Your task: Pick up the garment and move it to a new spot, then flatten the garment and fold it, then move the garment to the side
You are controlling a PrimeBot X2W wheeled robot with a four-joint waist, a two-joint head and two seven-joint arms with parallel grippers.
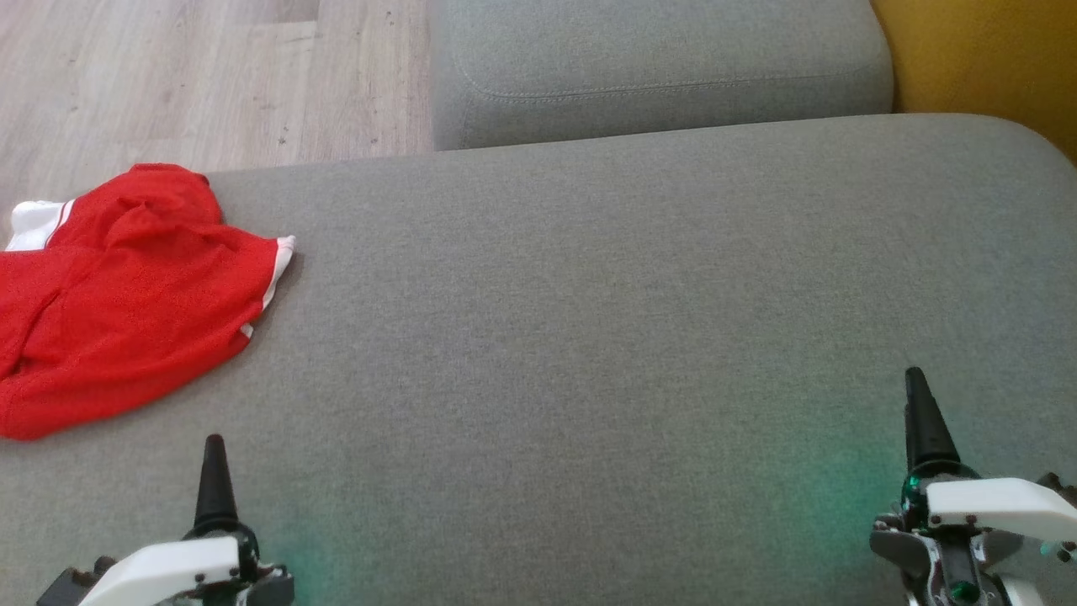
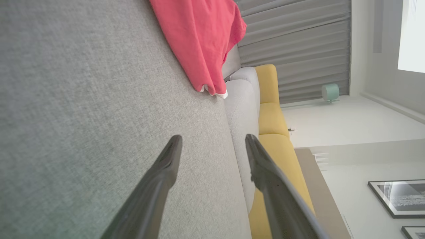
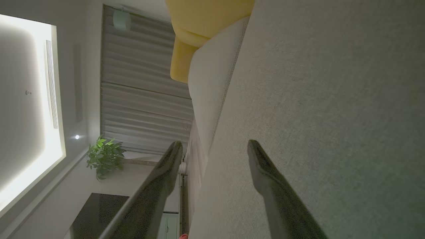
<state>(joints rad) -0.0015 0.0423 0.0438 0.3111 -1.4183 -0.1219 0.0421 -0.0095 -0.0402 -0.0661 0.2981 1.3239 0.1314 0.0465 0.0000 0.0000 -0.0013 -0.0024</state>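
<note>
Garment (image 1: 126, 295) red with white trim, lying crumpled on the seat cushion (image 1: 589, 337) at its far left corner, top fold reaching the cushion's far edge, part running past the head view's left side; left gripper (image 2: 212, 139) well above the cushion's near left, fingers spread wide, nothing between them; right gripper (image 3: 214, 144) over the cushion's near right, likewise spread wide and empty, well apart from the cloth; judged light, soft and limp, likely to sag and bunch once lifted, no risk of breakage, thin knit may slip from a shallow pinch; best hold looks to be the white-trimmed hem (image 1: 282, 252) facing the cushion's middle, pinched deep, second hold further along the same edge.
</note>
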